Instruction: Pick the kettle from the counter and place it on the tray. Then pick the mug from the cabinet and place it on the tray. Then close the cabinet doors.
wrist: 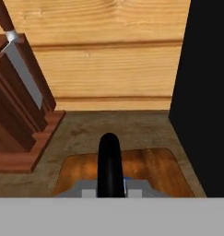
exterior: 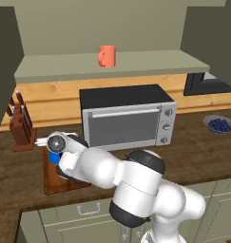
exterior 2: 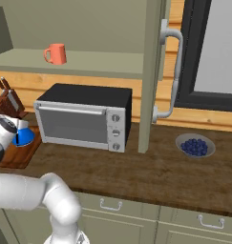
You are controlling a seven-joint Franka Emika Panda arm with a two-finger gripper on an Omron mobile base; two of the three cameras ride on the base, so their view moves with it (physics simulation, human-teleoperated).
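Left base view: one salmon mug (exterior: 107, 56) stands alone on the shelf of the open cabinet (exterior: 112, 66). Below it, one microwave (exterior: 127, 116) and one knife block (exterior: 21, 124) sit on the surface (exterior: 197, 152), with one bowl of berries (exterior: 219, 125) at the far right. The arm bends over one tray (exterior: 52, 182), with a bit of the blue kettle (exterior: 54, 158) showing.

Right base view: the kettle (exterior 2: 23, 137) sits over the tray (exterior 2: 17, 155), left of the microwave. One cabinet door (exterior 2: 153, 71) stands open.

Hand view: the tool (wrist: 109, 189) is closed on the kettle's black handle (wrist: 109, 163), above the tray (wrist: 150, 168).
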